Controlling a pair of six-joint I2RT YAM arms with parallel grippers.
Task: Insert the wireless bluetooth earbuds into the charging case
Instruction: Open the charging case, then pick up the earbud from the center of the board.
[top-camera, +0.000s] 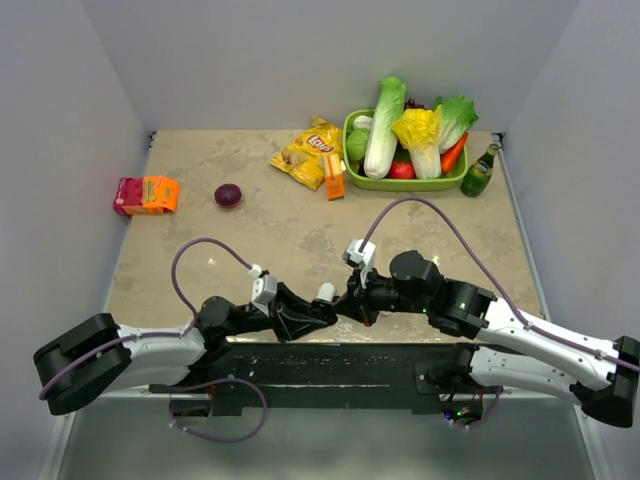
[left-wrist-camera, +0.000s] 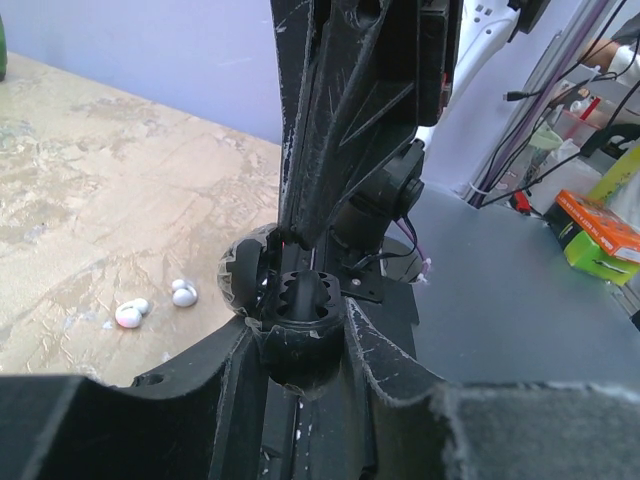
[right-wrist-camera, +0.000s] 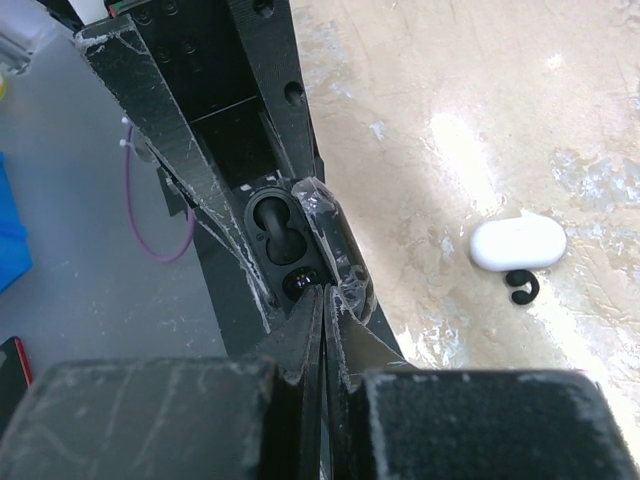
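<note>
My left gripper (left-wrist-camera: 305, 345) is shut on a black charging case (left-wrist-camera: 300, 300) that stands open, its lid (right-wrist-camera: 335, 250) tilted to one side. My right gripper (right-wrist-camera: 325, 292) is shut, nothing between its fingers, and its tips rest on a glossy black earbud (right-wrist-camera: 300, 284) sitting in the case's near socket. The other socket (right-wrist-camera: 270, 222) shows empty. Both grippers meet at the table's near centre (top-camera: 335, 305). On the table lie two white earbuds (left-wrist-camera: 130, 314), a white case (right-wrist-camera: 518, 243) and, beside it, a second black earbud (right-wrist-camera: 522, 288).
At the back stand a green basket (top-camera: 405, 183) of vegetables, a green bottle (top-camera: 480, 172), a yellow chips bag (top-camera: 308, 155) and an orange box (top-camera: 334, 178). A purple onion (top-camera: 228, 195) and a red-orange pack (top-camera: 146, 195) lie at the back left.
</note>
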